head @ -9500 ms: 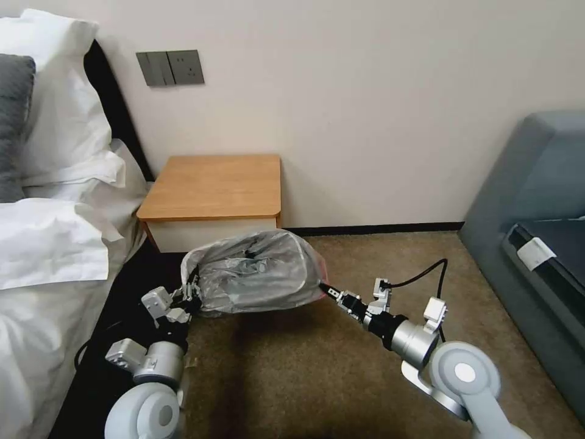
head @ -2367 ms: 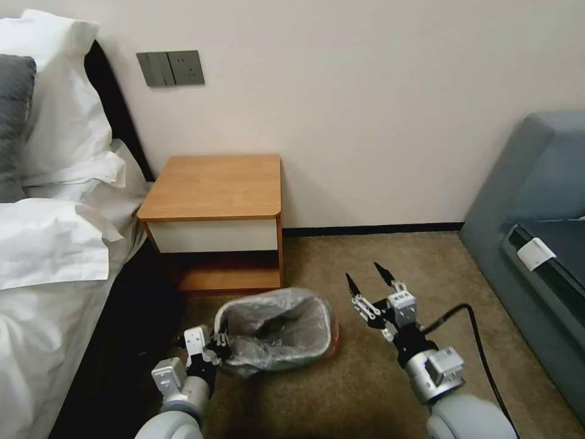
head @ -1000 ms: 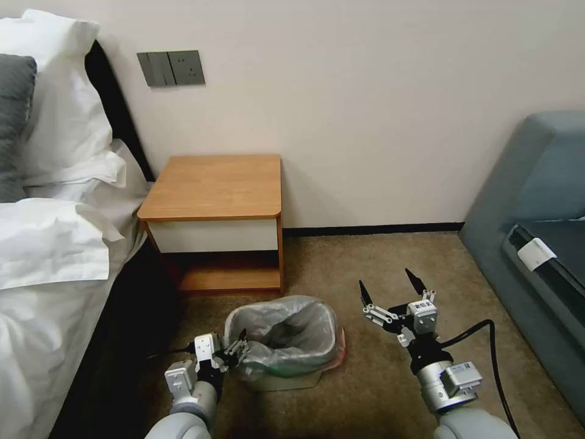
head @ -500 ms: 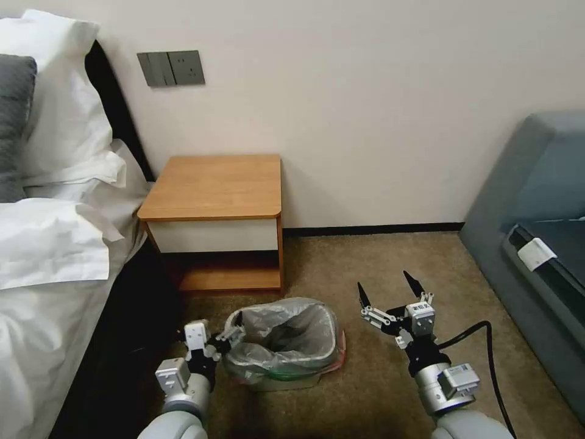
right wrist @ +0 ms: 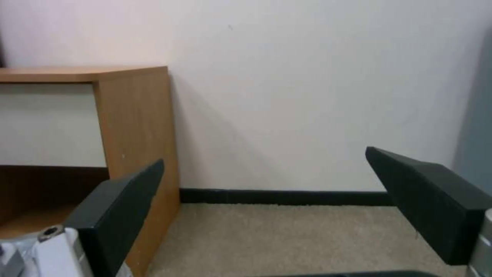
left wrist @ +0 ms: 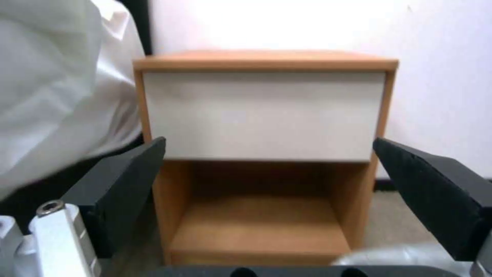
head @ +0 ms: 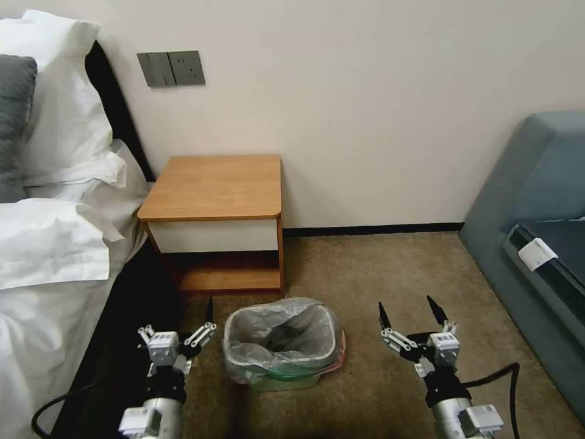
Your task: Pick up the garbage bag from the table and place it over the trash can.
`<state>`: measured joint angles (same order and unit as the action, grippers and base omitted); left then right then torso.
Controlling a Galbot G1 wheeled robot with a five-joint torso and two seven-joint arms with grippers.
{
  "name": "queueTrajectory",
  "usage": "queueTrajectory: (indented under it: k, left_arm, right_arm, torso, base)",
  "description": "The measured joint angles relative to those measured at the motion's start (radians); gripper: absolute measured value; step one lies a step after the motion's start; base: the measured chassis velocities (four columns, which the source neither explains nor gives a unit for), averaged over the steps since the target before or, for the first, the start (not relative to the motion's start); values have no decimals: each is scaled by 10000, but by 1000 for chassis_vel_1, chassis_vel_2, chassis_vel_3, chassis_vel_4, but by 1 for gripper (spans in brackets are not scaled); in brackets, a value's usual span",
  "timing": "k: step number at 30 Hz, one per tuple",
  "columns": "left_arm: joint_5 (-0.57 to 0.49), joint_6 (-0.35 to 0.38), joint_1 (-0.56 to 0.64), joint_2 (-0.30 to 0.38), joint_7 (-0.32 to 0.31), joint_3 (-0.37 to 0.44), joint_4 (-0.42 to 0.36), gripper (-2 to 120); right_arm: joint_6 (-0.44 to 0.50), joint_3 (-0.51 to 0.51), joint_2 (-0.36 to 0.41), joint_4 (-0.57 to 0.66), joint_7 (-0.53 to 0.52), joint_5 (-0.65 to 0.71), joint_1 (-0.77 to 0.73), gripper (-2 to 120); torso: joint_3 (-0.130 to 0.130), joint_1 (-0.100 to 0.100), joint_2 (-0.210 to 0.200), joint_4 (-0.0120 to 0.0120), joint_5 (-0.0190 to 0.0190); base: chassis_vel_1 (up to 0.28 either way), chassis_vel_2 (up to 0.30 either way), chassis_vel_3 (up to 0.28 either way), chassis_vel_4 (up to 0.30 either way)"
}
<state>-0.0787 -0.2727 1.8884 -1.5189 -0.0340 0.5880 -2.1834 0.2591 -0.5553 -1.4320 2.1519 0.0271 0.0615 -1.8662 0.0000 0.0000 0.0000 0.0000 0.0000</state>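
The garbage bag [head: 280,334] was draped over the trash can [head: 286,381], between the wide-open left gripper [head: 180,323] and right gripper [head: 408,317]; both are best withdrawn clear of the film.

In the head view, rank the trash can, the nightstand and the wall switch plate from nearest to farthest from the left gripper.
From the left gripper, open at the bed side:
1. trash can, just beside it on the carpet, garbage bag lining it.
2. table, behind, against the wall.
3. switch plate, high on the wall.

Open carpet [head: 390,268] right of trash can [head: 280,366]; table [head: 216,189] behind & bed [head: 42,292] left block.
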Motion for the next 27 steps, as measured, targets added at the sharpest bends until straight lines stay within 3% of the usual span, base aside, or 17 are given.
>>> queueTrajectory:
  k: [7,27]
  left_arm:
    - [-22,365,1120,-104,204,-36,-529,100]
    - [16,558,1156,-98,119,-70,-580,100]
  right_arm:
    - [450,-34,-91,-24,-99,43,-287,100]
    - [440,-32,-81,-27,-126,35,-275,100]
  torso:
    - [0,0,0,1,1]
    - [0,0,0,0,0]
  base:
    - [0,0,0,0]
    - [0,0,0,0]
